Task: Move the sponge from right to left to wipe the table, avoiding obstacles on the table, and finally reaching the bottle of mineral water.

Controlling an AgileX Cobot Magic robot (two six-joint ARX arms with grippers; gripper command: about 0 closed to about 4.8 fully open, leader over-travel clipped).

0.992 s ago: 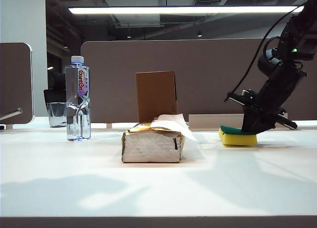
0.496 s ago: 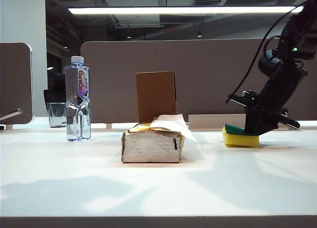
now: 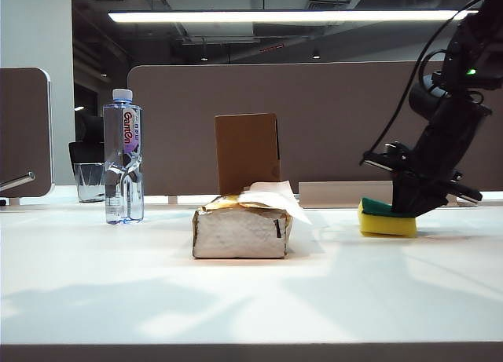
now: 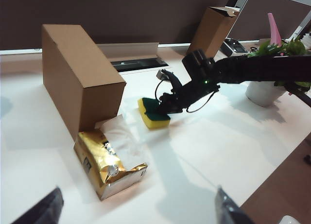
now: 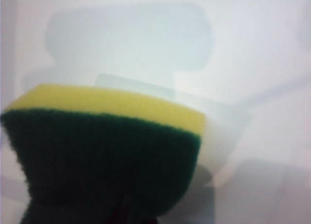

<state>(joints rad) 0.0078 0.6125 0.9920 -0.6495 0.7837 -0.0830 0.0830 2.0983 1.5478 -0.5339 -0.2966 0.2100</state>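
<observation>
Exterior view: our right gripper [image 3: 410, 211] is clamped on the sponge [image 3: 385, 221], resting on the table [image 3: 251, 299].
Nearest lies the tissue pack [image 3: 242, 230]; the box [image 3: 247, 151] stands behind it, the sponge to its right, the bottle [image 3: 123, 155] to its left. Our left gripper [image 4: 136, 210] hangs wide open, empty.

A long fluorescent ceiling light [image 3: 291, 16] glows under a dark ceiling of exposed ducts — the room behind is dim. Brown-grey partition panels [image 3: 330, 118] stand behind the desk, and a potted plant [image 4: 272, 63] in a white pot sits off to one side.
</observation>
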